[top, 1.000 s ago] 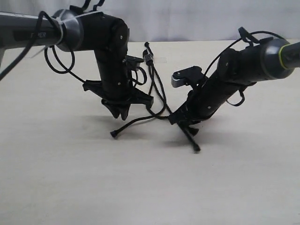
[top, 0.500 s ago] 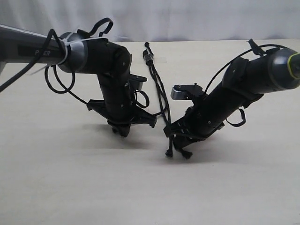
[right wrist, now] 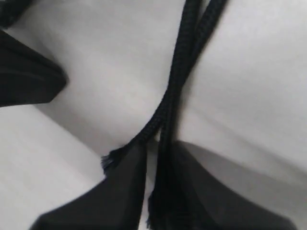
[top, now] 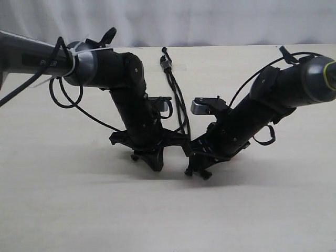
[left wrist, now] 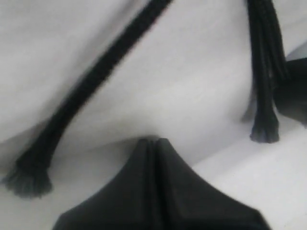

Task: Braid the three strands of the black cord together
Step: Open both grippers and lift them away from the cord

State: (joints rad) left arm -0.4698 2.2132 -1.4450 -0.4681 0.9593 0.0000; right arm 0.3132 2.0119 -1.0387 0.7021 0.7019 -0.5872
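Note:
The black cord [top: 177, 100] runs from its small clamp [top: 167, 64] at the far end of the table toward me, between the two arms. My left gripper [top: 156, 164] [left wrist: 153, 140] is shut with nothing in it, tips near the table. One strand [left wrist: 96, 76] lies loose beside it, ending in a frayed tip [left wrist: 29, 179]. The other two strands [right wrist: 184, 72] reach my right gripper [top: 197, 170] [right wrist: 158, 146]. One lies in the narrow gap between its jaws and the other passes by the inner finger. Both strand ends [top: 188, 172] show just below the gripper.
Glossy arm cables [top: 65, 97] loop off the left arm, and another [top: 265, 135] hangs off the right arm. The two grippers stand close together, a few centimetres apart, on the pale table [top: 168, 220].
My left gripper closed and moved right and toward me, closer to the right gripper. The right gripper swung its strand leftward, then stayed nearly still.

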